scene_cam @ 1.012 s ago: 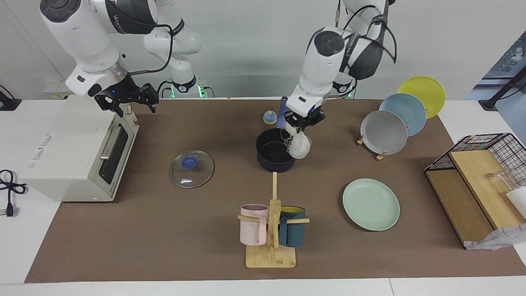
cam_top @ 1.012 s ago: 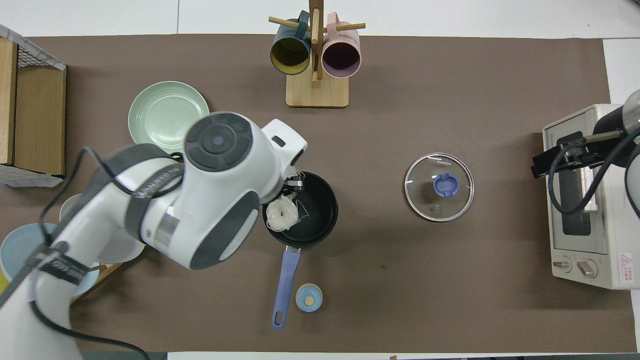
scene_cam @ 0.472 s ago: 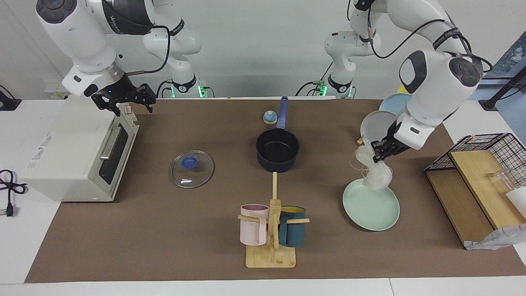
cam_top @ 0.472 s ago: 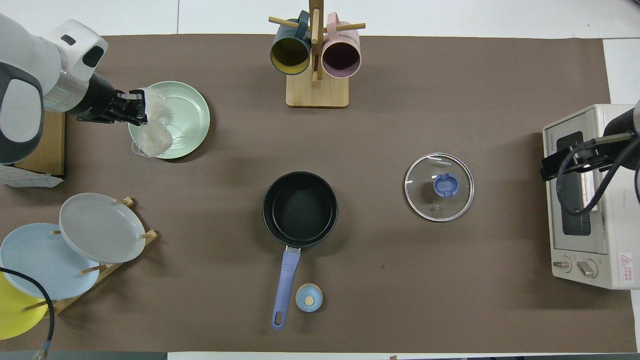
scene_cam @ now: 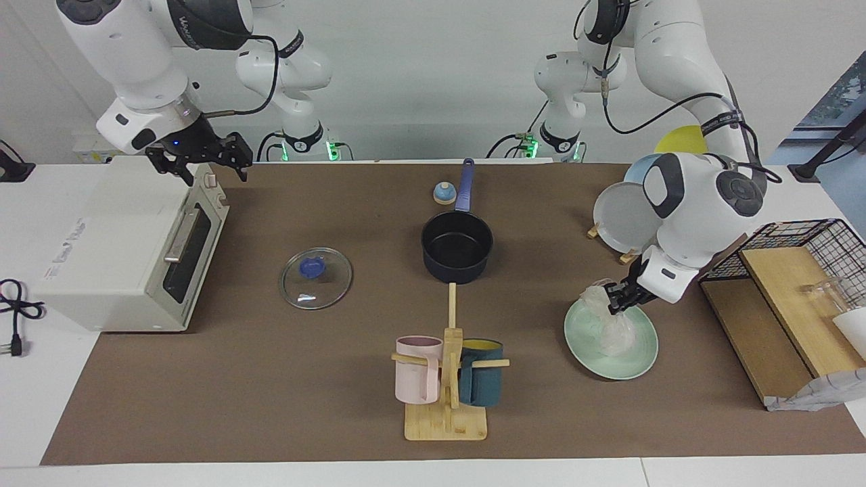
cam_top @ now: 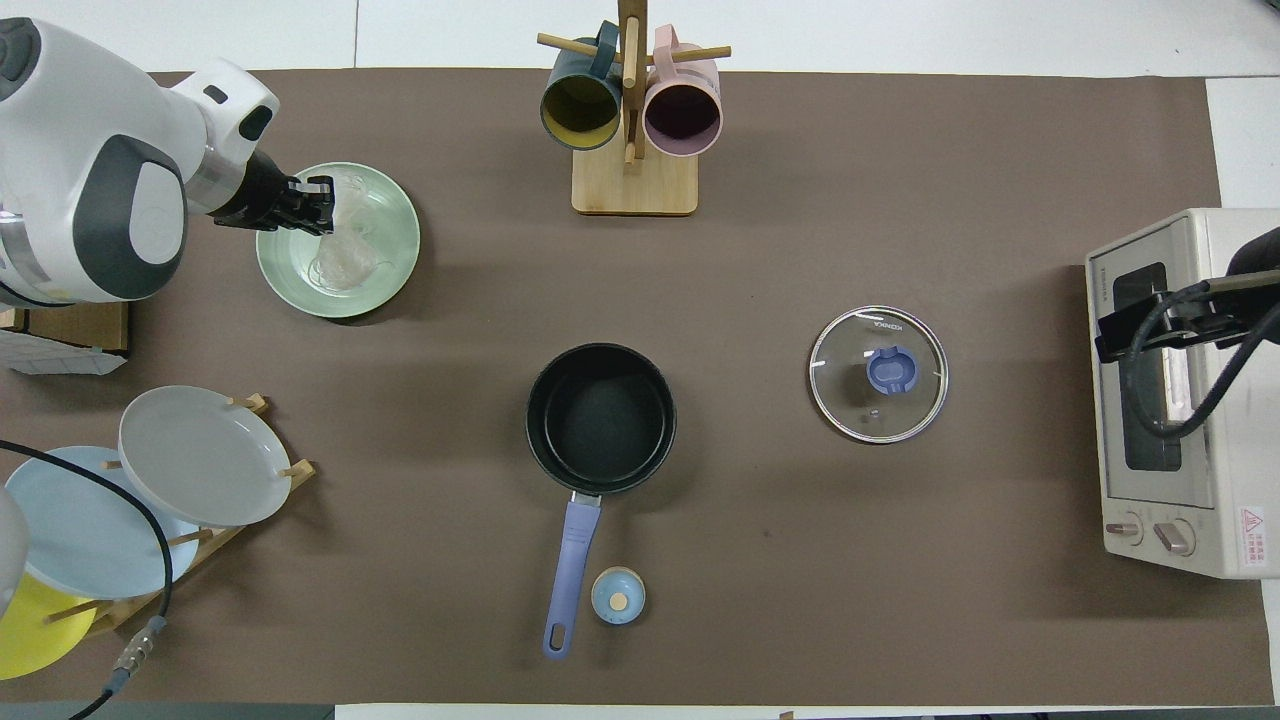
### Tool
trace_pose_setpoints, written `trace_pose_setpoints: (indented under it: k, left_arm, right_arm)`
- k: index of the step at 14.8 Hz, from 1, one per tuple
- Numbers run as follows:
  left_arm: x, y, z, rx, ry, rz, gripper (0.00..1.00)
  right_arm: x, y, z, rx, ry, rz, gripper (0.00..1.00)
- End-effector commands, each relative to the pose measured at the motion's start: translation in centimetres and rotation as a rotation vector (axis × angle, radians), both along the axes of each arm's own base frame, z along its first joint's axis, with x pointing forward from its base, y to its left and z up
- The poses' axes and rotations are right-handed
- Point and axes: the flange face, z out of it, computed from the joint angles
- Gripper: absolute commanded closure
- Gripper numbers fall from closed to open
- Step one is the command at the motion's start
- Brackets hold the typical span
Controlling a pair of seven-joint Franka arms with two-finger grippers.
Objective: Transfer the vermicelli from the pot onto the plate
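left gripper [scene_cam: 614,302] clamps vermicelli [scene_cam: 609,323] resting on plate [scene_cam: 639,362]; pot [scene_cam: 457,253] empty; right gripper [scene_cam: 198,161] waits over toaster oven [scene_cam: 122,250], fingers spread

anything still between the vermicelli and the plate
Nothing visible. The left gripper holds the vermicelli over the mint plate, the lower clump resting on it. The right gripper waits over the toaster oven.

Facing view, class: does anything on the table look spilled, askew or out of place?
Nothing stands out. The vermicelli lies on the plate under the left gripper, with no strands on the mat. The pot stands upright and empty, and its glass lid lies flat beside it. The right gripper waits over the toaster oven.
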Motion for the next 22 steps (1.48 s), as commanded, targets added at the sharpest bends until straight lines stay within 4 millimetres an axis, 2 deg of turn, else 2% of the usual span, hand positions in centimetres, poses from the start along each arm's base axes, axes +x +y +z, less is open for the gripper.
trace_pose_setpoints:
  k: [1,4,7,9,10,11,13,16,18,19,20,22]
  left_arm:
    - [0.7,0.6,-1.6,0.010,-0.029,-0.054,1.00]
    - [1.5,1.6,-3.4,0.055,-0.058,-0.124,1.00]
    - [1.3,2.4,-4.3,0.064,-0.074,-0.211,1.00]
    - [1.2,2.0,-3.9,0.063,-0.071,-0.222,0.00]
    - [1.1,2.2,-3.1,0.062,-0.064,-0.210,0.00]
    - [0.9,2.5,-1.5,0.063,-0.058,-0.194,0.00]
    - [-0.3,2.4,3.2,0.066,-0.068,-0.150,0.00]
    - [-3.9,2.0,10.3,0.086,-0.017,-0.035,0.00]
    - [-7.2,1.0,15.1,0.122,-0.010,-0.015,0.00]
    - [-8.8,1.1,17.0,0.129,0.005,-0.016,0.00]
    - [-10.0,1.2,18.3,0.134,0.020,-0.019,0.00]
    - [-11.9,1.2,18.8,0.144,0.057,-0.019,0.00]
  right_arm:
    - [-0.1,-0.8,0.0,-0.010,-0.004,-0.037,0.00]
    - [0.0,-1.5,0.1,-0.010,0.009,-0.050,0.00]
    - [-0.1,-1.5,0.1,-0.008,0.004,-0.048,0.00]
    - [-0.2,-1.3,0.3,-0.004,0.003,-0.048,0.00]
    - [-0.3,-1.3,0.4,-0.003,0.003,-0.048,0.00]
    - [-0.4,-1.3,0.6,-0.001,0.003,-0.047,0.00]
    - [-0.6,-1.8,0.8,0.008,0.004,-0.053,0.00]
    - [-0.6,-1.7,0.9,0.008,0.000,-0.052,0.00]
    - [-0.6,-1.7,0.9,0.008,0.000,-0.049,0.00]
    - [-0.7,-1.7,0.8,0.008,0.003,-0.049,0.00]
    - [-0.7,-1.5,0.9,0.008,0.001,-0.045,0.00]
    - [-0.6,-1.4,0.9,0.008,0.000,-0.044,0.00]
